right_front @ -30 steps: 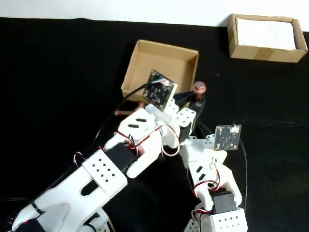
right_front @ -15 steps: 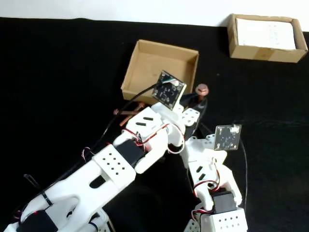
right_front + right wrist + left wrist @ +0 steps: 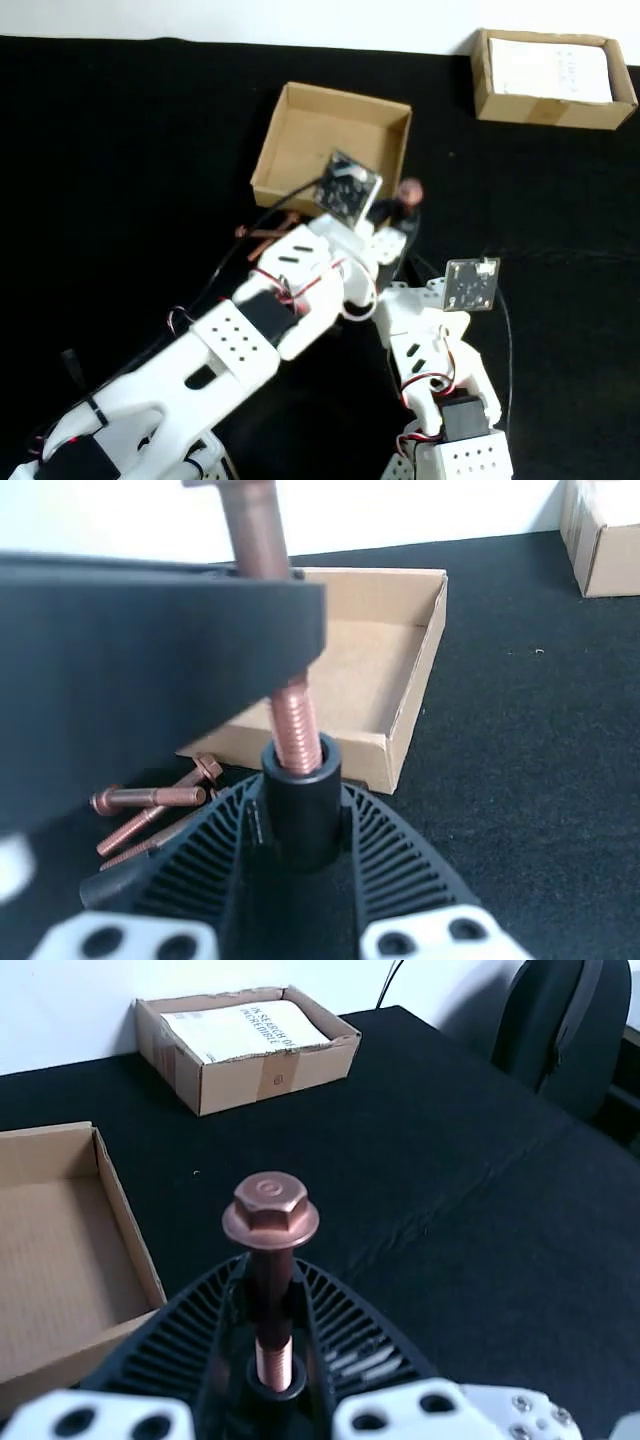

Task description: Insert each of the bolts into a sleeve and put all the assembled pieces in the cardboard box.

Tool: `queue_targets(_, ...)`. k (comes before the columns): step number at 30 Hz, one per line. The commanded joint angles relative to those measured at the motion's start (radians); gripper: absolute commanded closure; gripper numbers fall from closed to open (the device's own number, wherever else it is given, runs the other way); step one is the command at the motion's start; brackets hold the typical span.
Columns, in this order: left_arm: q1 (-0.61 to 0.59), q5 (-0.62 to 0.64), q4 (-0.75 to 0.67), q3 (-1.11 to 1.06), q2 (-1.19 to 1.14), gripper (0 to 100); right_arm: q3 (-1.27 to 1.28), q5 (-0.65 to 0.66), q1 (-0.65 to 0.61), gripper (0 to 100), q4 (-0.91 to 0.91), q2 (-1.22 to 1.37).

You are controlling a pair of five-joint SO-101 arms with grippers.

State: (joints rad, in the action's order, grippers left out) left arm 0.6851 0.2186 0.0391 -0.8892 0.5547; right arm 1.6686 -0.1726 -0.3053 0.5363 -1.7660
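My left gripper (image 3: 268, 1305) clamped on a bolt (image 3: 270, 1210), its tip in the sleeve (image 3: 300, 830) my right gripper (image 3: 298, 800) grips, spare bolts (image 3: 150, 800) beside the cardboard box (image 3: 400, 695), second box (image 3: 240, 1060) well apart.

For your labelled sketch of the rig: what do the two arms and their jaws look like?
The left arm and right arm have white plastic shells with dot-hole patches and slots, black motors, and looped red and black wires. Each wrist carries a square dark circuit board. The jaws are black, with fan-like ribs.
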Motion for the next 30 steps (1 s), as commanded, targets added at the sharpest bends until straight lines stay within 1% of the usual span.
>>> queue_targets(1,-0.010,0.000,-0.028,-0.005,0.005,99,0.001,-0.002,0.001,99.1,-0.024,-0.012)
queue_targets(3,-0.004,0.000,-0.029,-0.018,0.004,99,0.001,0.002,0.001,99.1,-0.024,-0.012)
queue_targets(7,0.022,-0.003,-0.023,-0.044,0.004,99,0.001,0.058,0.001,99.1,-0.025,-0.012)
queue_targets(10,0.028,-0.005,-0.021,-0.056,0.004,98,0.001,0.060,0.001,99.1,-0.042,-0.012)
queue_targets(12,0.030,-0.005,0.000,-0.067,0.004,92,0.001,0.060,0.001,99.1,-0.045,-0.012)
queue_targets(15,0.033,0.000,0.115,-0.065,0.012,78,0.001,0.060,0.001,99.1,-0.045,-0.012)
queue_targets(16,0.033,0.000,0.153,-0.065,0.012,75,0.001,0.060,0.001,99.1,-0.045,-0.012)
queue_targets(18,0.028,0.000,0.218,-0.064,0.013,73,0.001,0.055,0.001,99.1,-0.045,-0.012)
queue_targets(21,0.012,-0.005,0.307,-0.045,0.024,73,-0.025,0.048,0.005,99.1,-0.041,0.001)
queue_targets(24,-0.004,-0.005,0.433,-0.010,0.093,77,-0.120,-0.071,0.039,99.1,-0.039,0.005)
queue_targets(27,-0.008,-0.005,0.574,0.015,0.196,86,-0.239,-0.098,0.044,99.1,-0.016,0.085)
queue_targets(30,-0.033,-0.003,0.690,0.012,0.320,97,-0.398,-0.141,0.071,99.1,0.022,0.280)
